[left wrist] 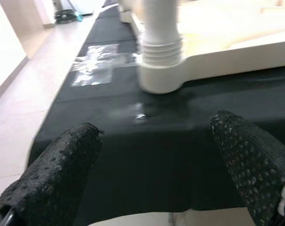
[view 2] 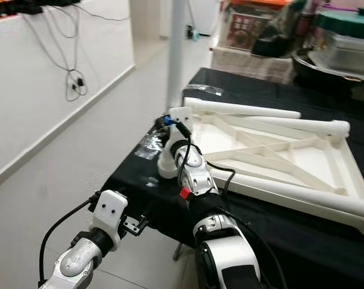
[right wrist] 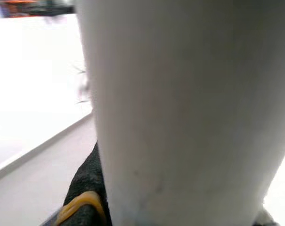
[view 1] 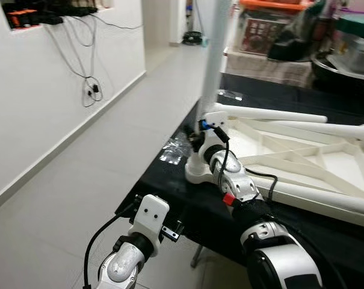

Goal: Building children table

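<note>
white plastic table leg stands upright, long axis vertical, in the corner socket of the upturned ribbed tabletop on the black cloth, right gripper clamped round its base, left gripper apart, just short of the socket, above table height.

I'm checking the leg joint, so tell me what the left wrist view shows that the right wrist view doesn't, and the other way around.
Left wrist: the open left gripper facing the threaded leg base in the corner socket, black tablecloth, clear tape. Right wrist: a finger against the leg, white wall. Shared: the white table leg.
</note>
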You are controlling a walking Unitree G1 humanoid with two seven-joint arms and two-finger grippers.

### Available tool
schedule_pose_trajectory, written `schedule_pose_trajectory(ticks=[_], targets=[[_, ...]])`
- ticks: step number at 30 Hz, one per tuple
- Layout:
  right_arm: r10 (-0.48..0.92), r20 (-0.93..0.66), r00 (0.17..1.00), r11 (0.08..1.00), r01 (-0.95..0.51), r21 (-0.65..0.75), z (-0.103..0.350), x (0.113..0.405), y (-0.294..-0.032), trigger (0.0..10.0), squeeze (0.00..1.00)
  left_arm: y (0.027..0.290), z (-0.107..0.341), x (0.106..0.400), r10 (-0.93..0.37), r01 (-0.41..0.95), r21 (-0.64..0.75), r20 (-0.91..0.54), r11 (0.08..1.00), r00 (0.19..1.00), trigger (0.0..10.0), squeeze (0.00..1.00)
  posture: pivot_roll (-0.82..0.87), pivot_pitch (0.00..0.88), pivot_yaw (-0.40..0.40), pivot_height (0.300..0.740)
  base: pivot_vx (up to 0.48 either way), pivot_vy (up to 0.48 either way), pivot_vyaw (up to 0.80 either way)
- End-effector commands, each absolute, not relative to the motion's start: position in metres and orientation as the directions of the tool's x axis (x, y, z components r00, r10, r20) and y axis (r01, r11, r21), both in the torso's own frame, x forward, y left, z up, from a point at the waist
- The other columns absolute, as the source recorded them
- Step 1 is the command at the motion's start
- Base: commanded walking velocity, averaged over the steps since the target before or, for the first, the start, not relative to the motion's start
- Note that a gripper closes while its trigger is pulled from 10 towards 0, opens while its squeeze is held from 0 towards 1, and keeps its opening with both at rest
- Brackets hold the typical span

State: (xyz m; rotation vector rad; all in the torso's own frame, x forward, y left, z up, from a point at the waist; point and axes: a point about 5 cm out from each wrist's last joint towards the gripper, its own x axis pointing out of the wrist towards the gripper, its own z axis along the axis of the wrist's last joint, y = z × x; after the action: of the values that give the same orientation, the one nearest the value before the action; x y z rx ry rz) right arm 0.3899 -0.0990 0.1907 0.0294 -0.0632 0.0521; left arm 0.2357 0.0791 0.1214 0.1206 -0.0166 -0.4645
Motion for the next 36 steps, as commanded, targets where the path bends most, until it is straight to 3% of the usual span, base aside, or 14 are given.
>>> schedule_pose_trajectory(ticks=[1,5,6,7,8,13,14,27,28,36], targets=[[-0.156,0.008,0.988,0.987,0.156,0.023,0.178,0.385,-0.121,0.0,0.0,0.077,0.12,0.236,-0.457,0.456,0.115,-0.013,0.883,0.889,10.0,0.0,0.07,0.045,-0.063,0.74,0.0,0.0,0.0],[-0.278,-0.015,0.96,0.958,0.279,0.066,0.173,0.376,-0.114,0.0,0.0,0.077,0.121,0.236,-0.457,0.455,0.116,-0.011,0.883,0.889,10.0,0.0,0.07,0.049,-0.066,0.74,0.0,0.0,0.0],[-0.264,-0.02,0.964,0.961,0.265,0.079,0.173,0.375,-0.107,8.9,0.0,0.077,0.121,0.236,-0.457,0.455,0.116,-0.009,0.883,0.889,10.0,0.0,0.07,0.052,-0.068,0.74,0.0,0.0,0.0],[-0.264,-0.02,0.964,0.961,0.265,0.079,0.173,0.375,-0.107,8.9,0.0,0.077,0.121,0.236,-0.457,0.455,0.116,-0.009,0.883,0.889,10.0,0.0,0.07,0.052,-0.068,0.74,0.0,0.0,0.0],[-0.243,-0.024,0.97,0.965,0.245,0.094,0.173,0.375,-0.102,10.0,0.0,0.077,0.122,0.236,-0.457,0.455,0.117,-0.009,0.883,0.889,10.0,0.0,0.07,0.052,-0.068,0.74,0.0,0.0,0.0],[-0.229,0.018,0.973,0.971,0.227,0.078,0.177,0.374,-0.094,10.0,0.0,0.077,0.122,0.236,-0.456,0.453,0.116,-0.009,0.884,0.89,10.0,0.0,0.07,0.056,-0.066,0.74,0.0,0.0,0.0],[-0.226,0.051,0.973,0.973,0.222,0.065,0.18,0.372,-0.094,10.0,1.0,0.077,0.122,0.236,-0.456,0.454,0.115,-0.008,0.883,0.89,10.0,0.0,0.07,0.058,-0.068,0.74,0.0,0.0,0.0],[-0.251,0.163,0.954,0.968,0.251,0.021,0.168,0.343,-0.126,10.0,1.0,0.077,0.121,0.238,-0.456,0.454,0.114,-0.01,0.884,0.89,10.0,0.0,0.06,0.053,-0.058,0.74,0.0,0.0,0.0],[-0.21,0.181,0.961,0.977,0.21,0.02,0.169,0.34,-0.126,10.0,0.0,0.078,0.121,0.238,-0.456,0.454,0.114,-0.011,0.883,0.89,10.0,0.0,0.06,0.052,-0.055,0.74,0.0,0.0,0.0],[-0.046,0.216,0.975,0.999,0.044,0.014,0.165,0.323,-0.118,10.0,0.0,0.079,0.119,0.239,-0.456,0.455,0.116,-0.017,0.883,0.89,10.0,0.0,0.05,0.047,-0.049,0.74,0.0,0.0,0.0]])
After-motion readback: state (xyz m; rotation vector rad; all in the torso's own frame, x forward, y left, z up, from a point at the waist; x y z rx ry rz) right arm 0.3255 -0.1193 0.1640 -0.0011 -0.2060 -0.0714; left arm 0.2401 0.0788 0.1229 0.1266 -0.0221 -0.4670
